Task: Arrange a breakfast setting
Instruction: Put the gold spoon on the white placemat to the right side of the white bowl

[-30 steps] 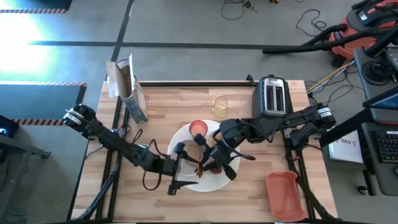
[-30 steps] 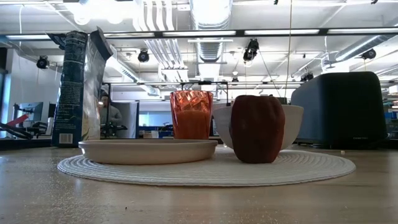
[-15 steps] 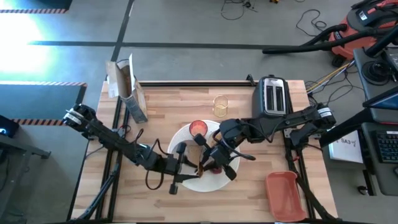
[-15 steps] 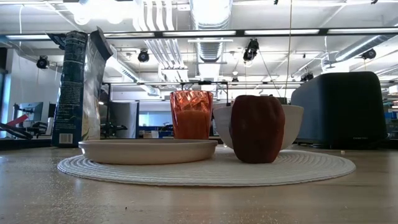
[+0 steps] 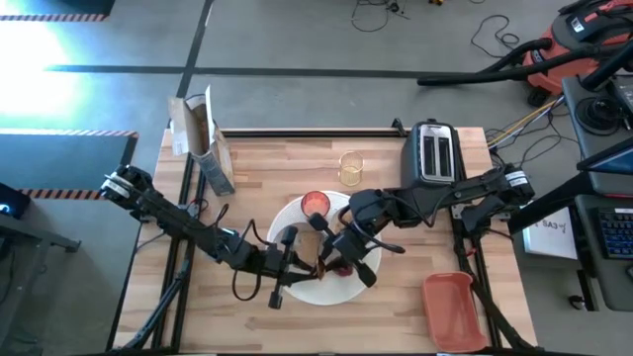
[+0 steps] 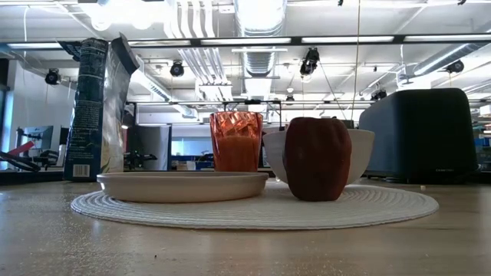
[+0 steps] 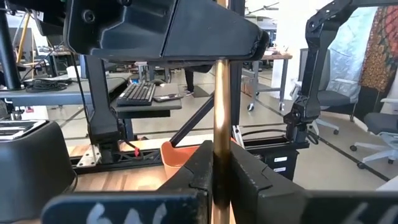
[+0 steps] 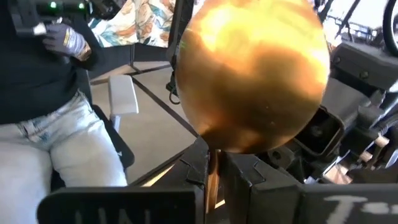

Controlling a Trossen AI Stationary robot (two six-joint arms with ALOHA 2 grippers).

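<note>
A gold spoon is gripped from both ends at the centre of a pale wooden table, seen from above. The left gripper is closed on the slim, polished metal handle, as the left wrist view shows; the right gripper is clamped on the same spoon just under its round, mirror-bright bowl, which fills the upper centre of the right wrist view. In the high view both grippers meet over a round white woven placemat in the lower middle of the frame.

In the low view, the placemat's ribbed weave is spread across the table at centre. On its left half lies a shallow, smooth white plate. Behind the plate, at centre, a faceted pink-red cup of translucent glass is set, and just right of it a deep white bowl is partly hidden by a lobed, dull dark-red fruit standing upright in front of it. No gripper is seen in this view.

A tall printed bag is placed at the left of the low view, and a boxy dark toaster at the right. A flat red tray is seen at the lower right of the high view, and a clear yellowish glass above the placemat.
</note>
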